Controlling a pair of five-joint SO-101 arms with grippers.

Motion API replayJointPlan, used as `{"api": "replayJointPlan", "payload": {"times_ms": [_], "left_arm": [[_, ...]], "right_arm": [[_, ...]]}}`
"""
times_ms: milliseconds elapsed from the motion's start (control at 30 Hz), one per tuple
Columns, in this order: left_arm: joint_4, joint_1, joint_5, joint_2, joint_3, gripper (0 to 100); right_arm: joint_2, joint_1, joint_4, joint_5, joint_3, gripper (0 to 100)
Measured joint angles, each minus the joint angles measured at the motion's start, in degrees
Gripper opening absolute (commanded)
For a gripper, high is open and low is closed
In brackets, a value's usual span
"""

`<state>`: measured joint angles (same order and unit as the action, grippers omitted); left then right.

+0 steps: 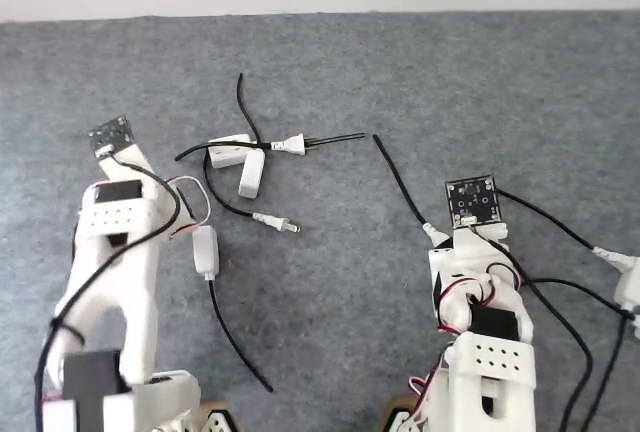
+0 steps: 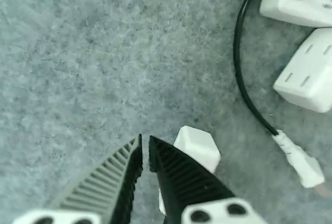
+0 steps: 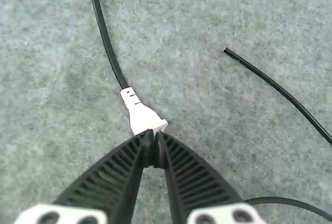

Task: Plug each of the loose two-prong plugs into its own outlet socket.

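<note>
Two white outlet sockets (image 1: pixel 229 149) (image 1: pixel 251 173) lie side by side at the table's middle left, and a third socket (image 1: pixel 205 249) lies beside the left arm. One plug (image 1: pixel 290 144) rests right of the pair, prongs pointing right. A second plug (image 1: pixel 275 221) lies below them. A third plug (image 1: pixel 437 234) lies at the right arm. My right gripper (image 3: pixel 154 136) is shut, its tips over the prong end of that plug (image 3: pixel 139 114); the prongs are hidden. My left gripper (image 2: pixel 145 149) is shut on nothing, with a white socket (image 2: pixel 198 146) beside one finger.
Grey carpet covers the table (image 1: pixel 400 72). Black cords (image 1: pixel 240 342) trail from the sockets and plugs. A loose cord end (image 3: pixel 270 84) lies near my right gripper. Robot wiring and a white connector (image 1: pixel 615 262) sit at the right edge.
</note>
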<state>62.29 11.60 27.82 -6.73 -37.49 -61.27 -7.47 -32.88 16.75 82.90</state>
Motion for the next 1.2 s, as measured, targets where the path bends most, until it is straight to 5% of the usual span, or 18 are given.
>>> {"api": "replayJointPlan", "payload": {"times_ms": [867, 1200], "left_arm": [[0.0, -16.88, 0.0, 7.38, 2.64, 1], [-3.69, -31.38, -1.67, 7.56, 0.44, 1]], "right_arm": [[0.0, 0.0, 0.0, 0.0, 0.0, 2.0], [0.0, 0.0, 0.0, 0.0, 0.0, 2.0]]}}
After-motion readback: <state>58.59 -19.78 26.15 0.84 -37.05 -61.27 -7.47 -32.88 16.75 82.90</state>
